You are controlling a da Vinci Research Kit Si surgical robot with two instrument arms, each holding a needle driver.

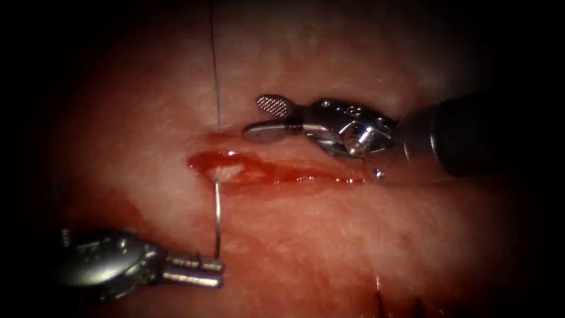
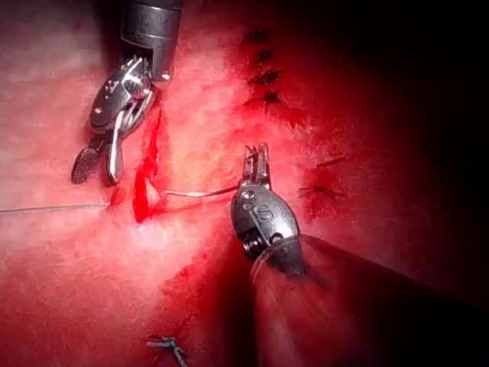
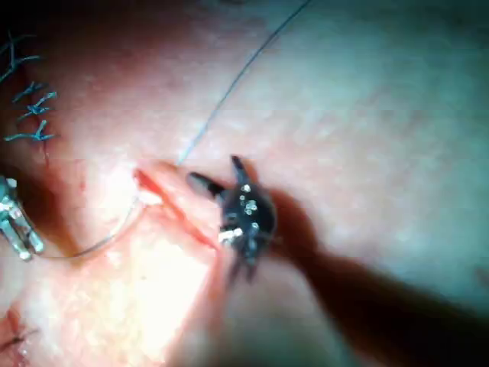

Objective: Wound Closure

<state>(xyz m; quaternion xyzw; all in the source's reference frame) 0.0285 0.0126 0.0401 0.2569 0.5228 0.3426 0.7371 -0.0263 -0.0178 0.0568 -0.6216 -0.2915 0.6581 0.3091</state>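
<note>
Needle point(image 1: 217, 215) runs from the cut's point(image 1: 276, 172) left end down to the left tool point(image 1: 215, 272), whose closed jaws grip its near end; its other end sits in the tissue point(image 1: 329, 235). Thread point(image 1: 215, 65) leaves the cut's far edge, going upward. Right tool point(image 1: 268, 119) hovers beside the cut, jaws spread, empty. Legible letter "S" on the left tool.

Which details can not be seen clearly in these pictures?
- Needle rear part: buried in the tissue at the cut, endoscope view.
- Left pincer grip point on the needle: too small.
- Thread far end: cut off by the edge.
- Right pincer: blurred, right wrist view.
</note>
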